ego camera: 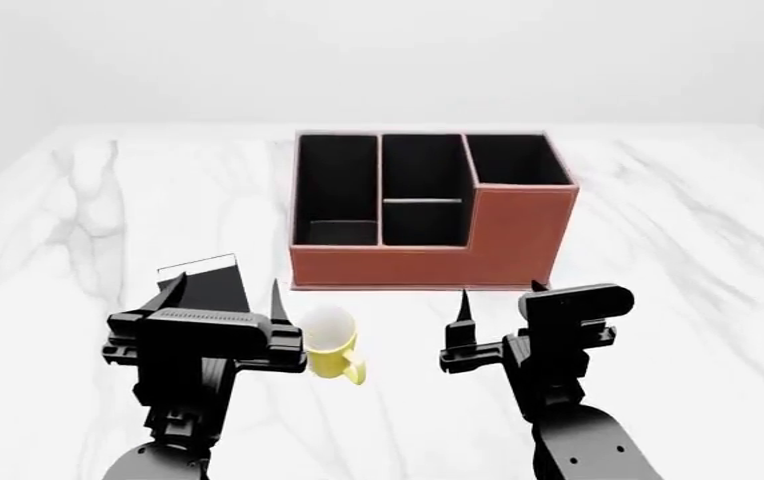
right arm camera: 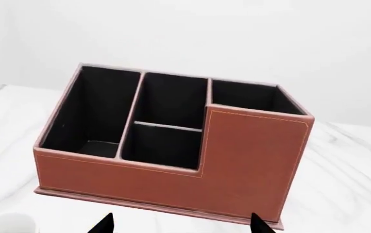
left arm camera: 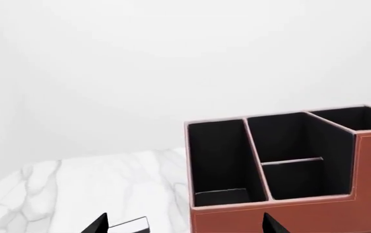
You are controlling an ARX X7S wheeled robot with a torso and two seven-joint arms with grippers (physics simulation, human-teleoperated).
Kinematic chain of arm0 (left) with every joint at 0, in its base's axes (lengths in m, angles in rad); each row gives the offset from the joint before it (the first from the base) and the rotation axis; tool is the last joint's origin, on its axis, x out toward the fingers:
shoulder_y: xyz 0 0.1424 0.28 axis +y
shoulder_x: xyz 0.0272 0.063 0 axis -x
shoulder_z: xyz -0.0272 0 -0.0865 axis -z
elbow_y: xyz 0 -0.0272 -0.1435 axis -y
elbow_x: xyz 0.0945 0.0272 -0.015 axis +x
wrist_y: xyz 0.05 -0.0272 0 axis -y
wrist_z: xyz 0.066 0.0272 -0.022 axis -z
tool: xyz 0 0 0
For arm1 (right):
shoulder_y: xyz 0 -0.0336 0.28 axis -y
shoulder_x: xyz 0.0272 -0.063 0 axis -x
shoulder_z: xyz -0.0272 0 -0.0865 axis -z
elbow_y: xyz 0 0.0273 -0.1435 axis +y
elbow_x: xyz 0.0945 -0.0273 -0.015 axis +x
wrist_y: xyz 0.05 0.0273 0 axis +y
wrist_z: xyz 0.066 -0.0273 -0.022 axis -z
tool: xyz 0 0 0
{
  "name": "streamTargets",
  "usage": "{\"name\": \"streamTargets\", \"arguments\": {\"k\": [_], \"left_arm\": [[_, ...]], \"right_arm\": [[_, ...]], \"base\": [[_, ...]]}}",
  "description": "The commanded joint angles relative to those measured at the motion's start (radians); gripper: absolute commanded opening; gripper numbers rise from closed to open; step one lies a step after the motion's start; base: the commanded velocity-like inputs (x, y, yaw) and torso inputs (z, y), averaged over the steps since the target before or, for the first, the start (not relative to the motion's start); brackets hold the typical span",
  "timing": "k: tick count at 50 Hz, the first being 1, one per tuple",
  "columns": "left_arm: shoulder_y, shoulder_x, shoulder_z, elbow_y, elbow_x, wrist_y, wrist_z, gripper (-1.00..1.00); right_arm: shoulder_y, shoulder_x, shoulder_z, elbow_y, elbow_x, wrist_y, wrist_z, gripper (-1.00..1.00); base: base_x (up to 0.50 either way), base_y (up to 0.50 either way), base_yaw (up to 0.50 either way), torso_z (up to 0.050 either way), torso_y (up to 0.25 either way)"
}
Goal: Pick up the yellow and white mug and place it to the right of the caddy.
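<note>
White marble table (ego camera: 702,300) holds unlabelled caddy (ego camera: 516,245) and mug (ego camera: 333,342); both pincers spread, empty.

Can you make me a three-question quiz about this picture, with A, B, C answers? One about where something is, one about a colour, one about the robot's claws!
1. Where is the mug?
A. inside the caddy
B. on the table in front of the caddy
C. on top of the caddy

2. What colour is the caddy outside?
A. reddish-brown
B. blue
C. green

3. What does the right gripper hold?
A. the mug
B. a book
C. nothing

Answers: 1 B, it stands on the marble near the left gripper. 2 A, its walls are reddish-brown. 3 C, its fingers are spread with only air between.
</note>
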Motion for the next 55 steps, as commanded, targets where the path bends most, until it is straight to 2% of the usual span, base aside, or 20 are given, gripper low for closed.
{"name": "streamTargets", "arguments": {"k": [1, 4, 5, 7, 35, 55], "left_arm": [[-0.005, 0.004, 0.001, -0.015, 0.001, 0.007, 0.009, 1.0], [-0.005, 0.004, 0.001, -0.015, 0.001, 0.007, 0.009, 1.0], [0.041, 0.143, -0.084, 0.109, 0.237, -0.047, 0.189, 1.0], [0.021, 0.151, -0.107, 0.035, 0.199, -0.025, 0.188, 1.0], [0.013, 0.121, -0.092, 0.01, 0.138, -0.022, 0.144, 1.0], [0.01, 0.101, -0.086, 0.05, 0.118, -0.051, 0.102, 1.0]], "right_arm": [[0.004, -0.004, 0.003, 0.006, -0.007, 0.002, 0.002, 1.0], [0.004, -0.004, 0.003, 0.006, -0.007, 0.002, 0.002, 1.0], [-0.035, -0.089, 0.154, -0.135, -0.112, 0.107, -0.142, 1.0], [-0.024, -0.096, 0.125, -0.06, -0.116, 0.052, -0.15, 1.0], [-0.015, -0.071, 0.074, -0.03, -0.099, 0.027, -0.127, 1.0], [-0.028, 0.057, 0.008, -0.266, -0.025, 0.191, -0.276, 1.0]], "base": [[0.0, 0.0, 0.0, 0.0, 0.0], [0.0, 0.0, 0.0, 0.0, 0.0], [0.0, 0.0, 0.0, 0.0, 0.0], [0.0, 0.0, 0.0, 0.0, 0.0], [0.25, -0.04, 0.0, 0.0, 0.0], [0.0, 0.0, 0.0, 0.0, 0.0]]}}
